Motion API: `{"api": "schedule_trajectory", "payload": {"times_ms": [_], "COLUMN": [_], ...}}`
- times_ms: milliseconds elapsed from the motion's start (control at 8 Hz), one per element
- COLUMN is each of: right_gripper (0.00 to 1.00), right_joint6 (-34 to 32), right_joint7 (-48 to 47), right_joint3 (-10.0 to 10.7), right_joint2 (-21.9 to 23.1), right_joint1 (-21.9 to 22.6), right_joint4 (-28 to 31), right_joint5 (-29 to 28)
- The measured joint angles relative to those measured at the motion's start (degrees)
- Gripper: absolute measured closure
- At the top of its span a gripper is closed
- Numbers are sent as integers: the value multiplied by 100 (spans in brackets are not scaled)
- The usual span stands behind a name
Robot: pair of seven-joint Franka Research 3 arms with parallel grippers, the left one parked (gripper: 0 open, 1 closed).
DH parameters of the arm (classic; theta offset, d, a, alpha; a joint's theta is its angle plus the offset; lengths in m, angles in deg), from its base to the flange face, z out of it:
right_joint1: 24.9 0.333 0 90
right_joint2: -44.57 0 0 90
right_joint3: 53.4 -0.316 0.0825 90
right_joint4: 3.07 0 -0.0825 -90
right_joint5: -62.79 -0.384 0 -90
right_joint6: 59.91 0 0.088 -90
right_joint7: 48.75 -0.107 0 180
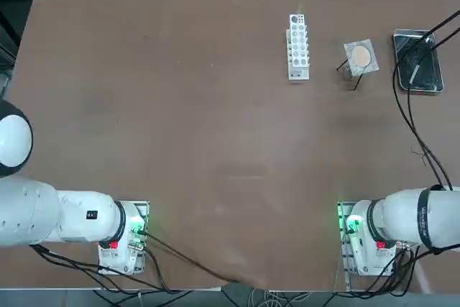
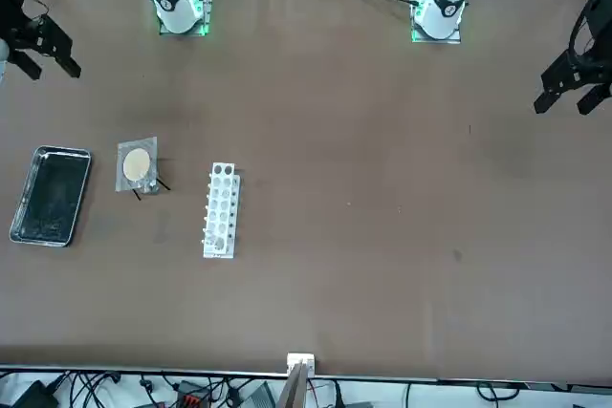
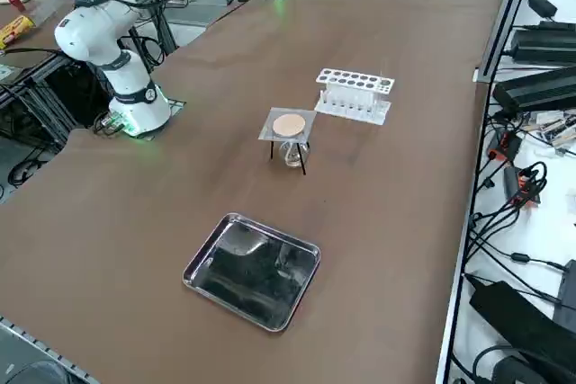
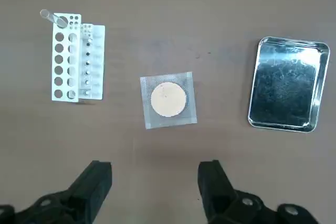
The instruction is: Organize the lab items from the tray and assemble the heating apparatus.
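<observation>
The right pincer (image 4: 155, 182) hangs open and empty, high above the table. Below and just ahead of its fingertips, the grey mesh square with tan centre (image 4: 168, 99) sits atop the black wire tripod (image 3: 302, 162) over the small clear glass burner (image 3: 292, 155). The shiny metal tray (image 4: 288, 84) lies emptied to one side. Assembly looks finished; next, only withdrawal seems needed.

right gripper (image 4: 155, 182) raised high above table, pointing down, fingers spread apart, empty.

Metal, mesh and plastic on a matt brown table (image 1: 180, 120)

Glossy metal tray (image 4: 287, 91); grey woven mesh square (image 4: 169, 100); white plastic rack (image 4: 73, 57).
</observation>
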Motion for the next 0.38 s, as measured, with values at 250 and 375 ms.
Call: {"api": "schedule_trajectory", "payload": {"times_ms": [250, 375], "right_gripper": [0, 0], "right_joint6": [-14, -78], "right_joint7": [6, 6], "right_joint3": [49, 48], "right_joint2": [-63, -156], "right_joint1": [23, 24], "right_joint4": [-30, -146], "right_joint5": [-5, -6]}}
